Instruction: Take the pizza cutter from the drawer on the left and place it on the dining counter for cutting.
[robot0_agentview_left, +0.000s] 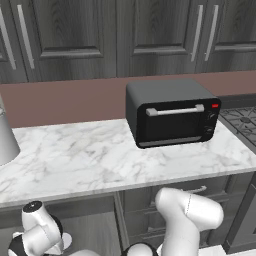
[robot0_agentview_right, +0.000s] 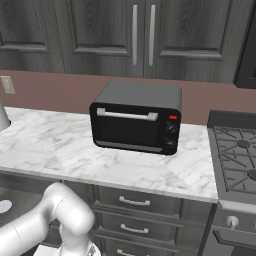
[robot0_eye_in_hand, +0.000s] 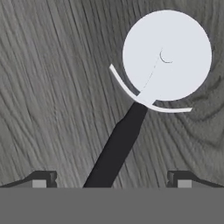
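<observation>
Pizza cutter (robot0_eye_in_hand: 144, 94) lies flat between the two finger tips (robot0_eye_in_hand: 41, 180), handle running down toward gripper (robot0_eye_in_hand: 111, 181), not touched; fingers wide apart, nothing held. It rests on dark grey wood-grain drawer (robot0_eye_in_hand: 48, 83) floor. Base views: white marble counter (robot0_agentview_left: 75, 160) w/ black toaster oven (robot0_agentview_left: 172, 112), dark cabinets above, stove (robot0_agentview_right: 240, 155) at right. Cutter: round pale silvery wheel, thin curved guard, straight black handle.

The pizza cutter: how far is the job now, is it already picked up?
Not yet. Done: the hand view looks down on the pizza cutter lying on a dark wood-grain surface, presumably the drawer floor. In hand: the open gripper straddles its black handle, not closed. Left: gripping, lifting and carrying it to the dining counter.
</observation>
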